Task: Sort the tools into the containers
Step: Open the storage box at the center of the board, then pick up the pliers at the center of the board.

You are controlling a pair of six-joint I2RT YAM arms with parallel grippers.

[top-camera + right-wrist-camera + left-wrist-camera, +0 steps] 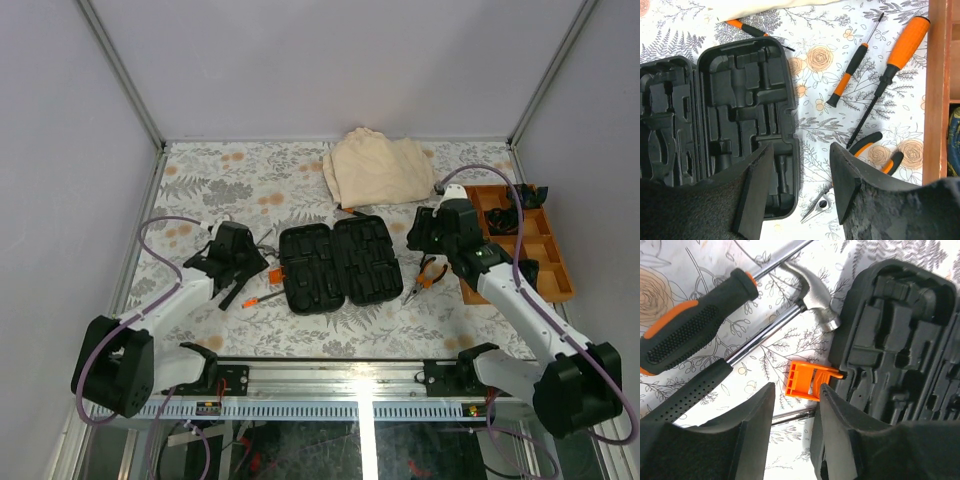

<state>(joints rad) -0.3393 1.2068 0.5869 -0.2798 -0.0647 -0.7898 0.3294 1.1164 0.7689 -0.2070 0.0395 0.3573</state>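
- Closest to me, both arm bases sit at the near edge of the table (200, 185), which has a pale cover printed with leaves and flowers.
- The left gripper (796, 390) hangs low at the left side of the tool case (335, 263). Its jaws are parted and clamp nothing. The case's orange latch (801, 381) shows in the gap between the fingertips, and I cannot tell whether they touch it.
- Just left of the latch lies a small hammer (812, 297), its steel head close to the case's edge. A thick screwdriver (690, 325) with a black-and-orange handle lies alongside the hammer's shaft.
- The black tool case lies open in the middle of the table, with both halves flat and the moulded slots facing up.
- The right gripper (801, 150) hovers over the case's right edge, jaws wide apart and holding nothing.
- The orange-handled pliers (875, 150) lie on the cover between the case and the wooden tray (937, 90).
- Beyond the pliers, a slim screwdriver (850, 75) and a longer orange-handled screwdriver (900, 50) lie side by side, apart from the case.
- The wooden tray runs along the right side. It has compartments holding dark items I cannot identify.
- Another small screwdriver (747, 29) pokes out from under the cloth, just past the case's far edge.
- Farthest away lies a beige folded cloth (380, 165).
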